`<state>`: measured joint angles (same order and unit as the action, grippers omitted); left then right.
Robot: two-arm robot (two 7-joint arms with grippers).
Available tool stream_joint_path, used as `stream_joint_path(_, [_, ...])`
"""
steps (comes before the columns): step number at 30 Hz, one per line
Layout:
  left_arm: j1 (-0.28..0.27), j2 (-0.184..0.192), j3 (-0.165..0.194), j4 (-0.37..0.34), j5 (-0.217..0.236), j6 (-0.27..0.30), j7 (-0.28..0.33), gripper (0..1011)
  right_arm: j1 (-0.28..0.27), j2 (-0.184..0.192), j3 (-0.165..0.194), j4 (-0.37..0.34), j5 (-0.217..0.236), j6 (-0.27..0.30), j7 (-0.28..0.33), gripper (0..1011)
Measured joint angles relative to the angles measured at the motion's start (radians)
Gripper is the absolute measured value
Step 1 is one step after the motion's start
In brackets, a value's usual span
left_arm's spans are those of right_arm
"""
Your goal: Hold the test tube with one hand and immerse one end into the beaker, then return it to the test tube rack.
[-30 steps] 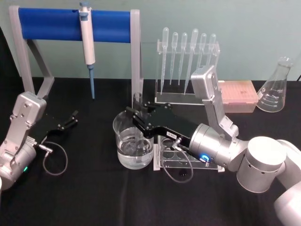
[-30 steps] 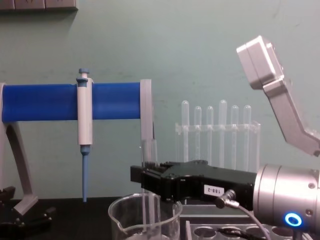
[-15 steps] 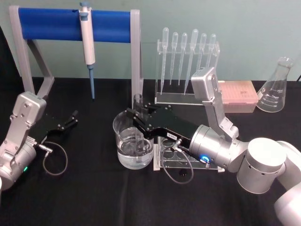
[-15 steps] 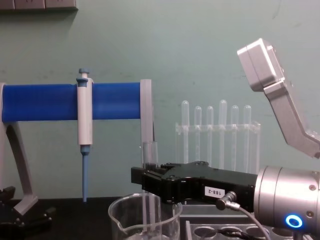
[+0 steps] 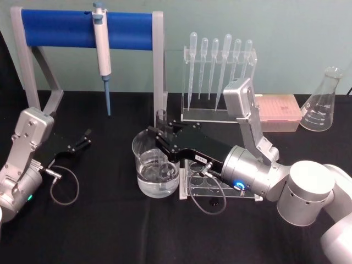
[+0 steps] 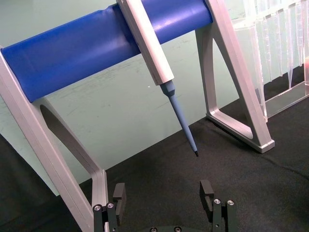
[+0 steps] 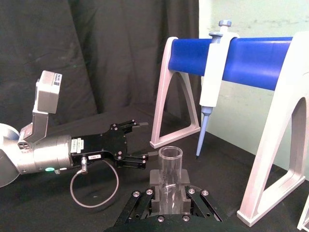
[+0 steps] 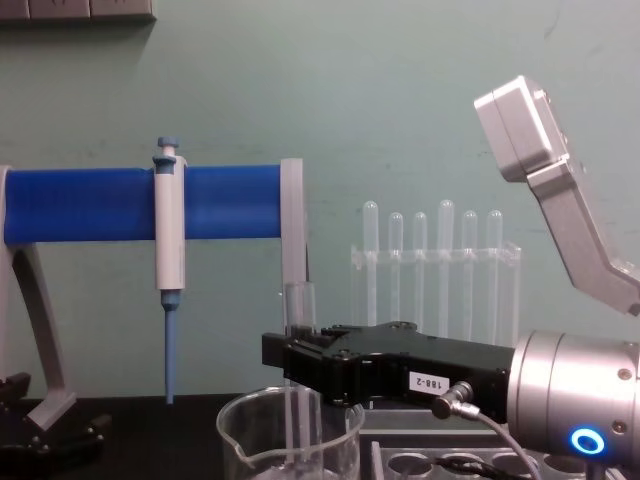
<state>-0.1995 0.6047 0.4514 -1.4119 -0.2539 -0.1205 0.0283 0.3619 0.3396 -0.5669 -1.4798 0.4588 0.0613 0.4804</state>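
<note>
- While the tube (image 5: pixel 161 117) is clamped upright by the right tool (image 5: pixel 159 135), its lower part is sunk below the rim of the beaker (image 5: pixel 142 159); its mouth is left standing clear above the black fingers; whether the round end reaches the liquid cannot be told.
- From the chest, the tube (image 8: pixel 300 303) is seen rising out of the right tool (image 8: pixel 298 362) and running down past the rim, behind the glass wall of the beaker (image 8: pixel 250 440).
- In the right wrist view the tube (image 7: pixel 170 169) is shown pinched a little below its rim by the narrowly set right tool (image 7: pixel 170 188).
- The beaker is stood on the black table (image 5: pixel 110 231), with clear liquid in its lower part; the rack (image 5: pixel 193 187) is placed just beside it on the right, under the right arm, its round holes seen from above.
- The left tool (image 5: pixel 82 139) is parked low over the table at the left, well apart from the beaker; its fingers (image 6: pixel 206 191) are spread wide with nothing between them.
- Behind, a pipette (image 5: pixel 102 47) is hung on a blue bar stand (image 5: pixel 60 27); droppers (image 5: pixel 220 60) are stood in a clear holder; a flask (image 5: pixel 322 102) is set at the far right.
</note>
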Motion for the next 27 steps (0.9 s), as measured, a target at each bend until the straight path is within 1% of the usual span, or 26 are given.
stream_joint_path(27, [0.000,0.000,0.000,0.000,0.000,0.000,0.000,1000,0.000,0.000,0.000,0.000,0.001,0.000,0.000,225])
